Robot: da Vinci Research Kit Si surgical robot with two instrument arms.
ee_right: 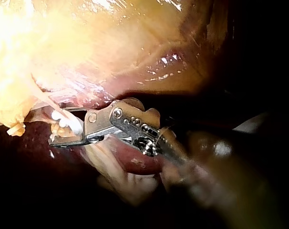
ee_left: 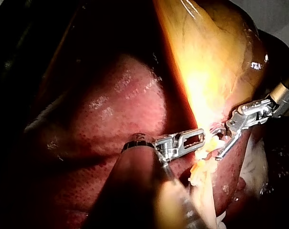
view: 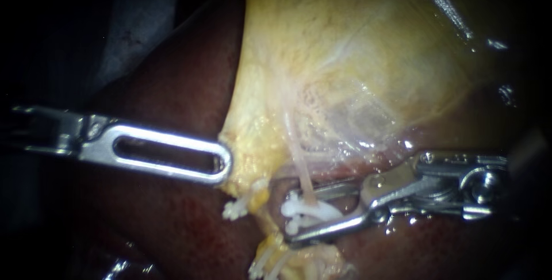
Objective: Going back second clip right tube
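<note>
Straddling a white clip [view: 307, 210] on the right tube [view: 300, 165], the right instrument [view: 296, 218] has its jaws apart.
That clip lies between the gaping jaws, where the thin pale tube drops from the gallbladder [view: 345, 56] towards the liver [view: 172, 228]. The left instrument [view: 221, 164] has its slotted jaws together, apparently pinching the gallbladder's yellow edge, though the contact is hard to make out. Another clip [view: 234, 208] sits just below its tip.

A pale yellow, glistening gallbladder [view: 345, 56] lies against a dark red, smooth liver [view: 172, 222]. Wet highlights shine on the gallbladder's upper right surface.
</note>
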